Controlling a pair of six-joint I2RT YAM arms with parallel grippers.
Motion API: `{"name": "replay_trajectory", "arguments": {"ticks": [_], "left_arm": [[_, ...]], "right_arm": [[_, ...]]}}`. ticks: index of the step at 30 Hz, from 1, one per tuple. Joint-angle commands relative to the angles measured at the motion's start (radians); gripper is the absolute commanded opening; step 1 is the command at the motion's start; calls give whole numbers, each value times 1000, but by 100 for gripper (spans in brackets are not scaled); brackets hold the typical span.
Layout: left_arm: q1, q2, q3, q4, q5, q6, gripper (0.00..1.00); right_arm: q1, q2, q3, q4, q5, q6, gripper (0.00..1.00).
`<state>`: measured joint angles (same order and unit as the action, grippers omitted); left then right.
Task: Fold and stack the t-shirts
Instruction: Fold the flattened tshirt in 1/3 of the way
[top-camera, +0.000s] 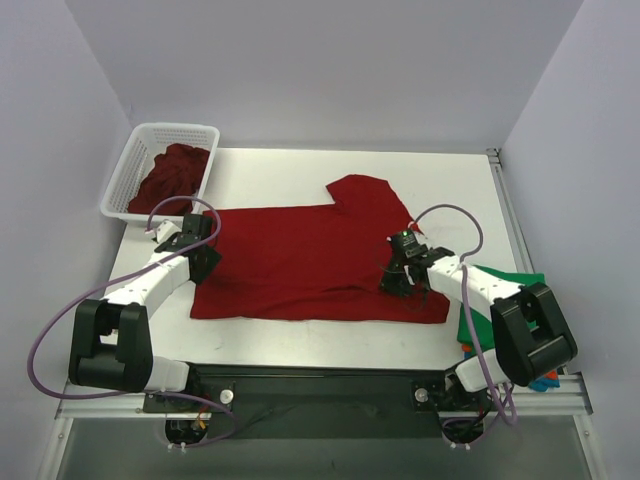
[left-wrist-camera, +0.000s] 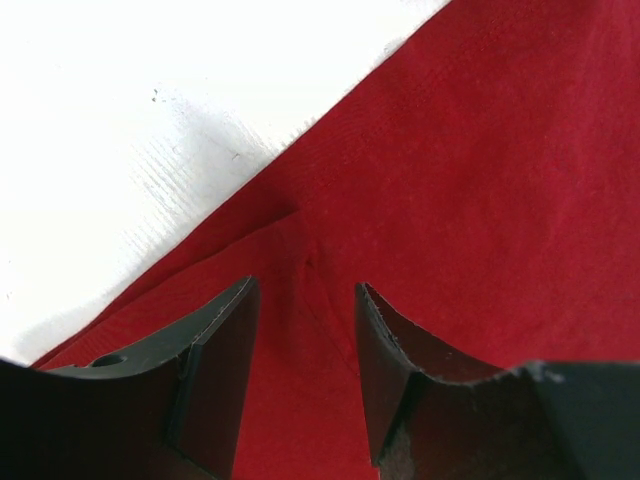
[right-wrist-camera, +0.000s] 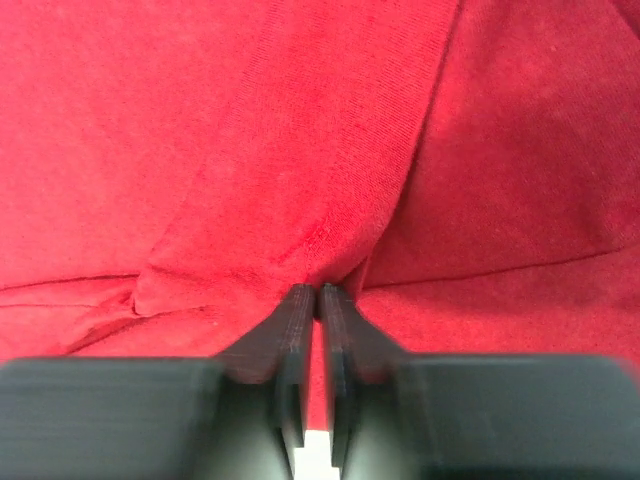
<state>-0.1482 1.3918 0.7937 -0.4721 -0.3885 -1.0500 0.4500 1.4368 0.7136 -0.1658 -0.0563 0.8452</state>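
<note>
A deep red t-shirt (top-camera: 300, 262) lies spread flat across the middle of the table, one sleeve pointing to the back. My left gripper (top-camera: 203, 262) is low over the shirt's left edge. In the left wrist view it (left-wrist-camera: 305, 300) stands open, with red cloth (left-wrist-camera: 470, 180) and a seam under the gap. My right gripper (top-camera: 396, 280) is on the shirt's right part. In the right wrist view it (right-wrist-camera: 318, 292) is shut on a pinched-up ridge of the red cloth (right-wrist-camera: 300, 180).
A white lattice basket (top-camera: 120, 185) at the back left holds crumpled deep red t-shirts (top-camera: 172, 172). A green t-shirt (top-camera: 505, 282) lies at the right edge under my right arm, with bits of orange and blue cloth (top-camera: 542, 381) beside it. Walls close in at the left, right and back.
</note>
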Motion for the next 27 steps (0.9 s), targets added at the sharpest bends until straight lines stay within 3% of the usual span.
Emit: {"name": "replay_trajectory", "arguments": {"ticks": [1,3,14,27], "left_arm": [[1,3,41,36,-7,18,53],[1,4,41,38,-7,19,53],[2,23,33,56,-10,27,53],[9,79,79,9,-55,-13,53]], "right_arm": [[7,17,63,-17,29,-9,4],[9,31,93,-26,27,-18,0],[12,247,394,-55,-10,-113,0],[12,303,506,-57,-28,-138,0]]}}
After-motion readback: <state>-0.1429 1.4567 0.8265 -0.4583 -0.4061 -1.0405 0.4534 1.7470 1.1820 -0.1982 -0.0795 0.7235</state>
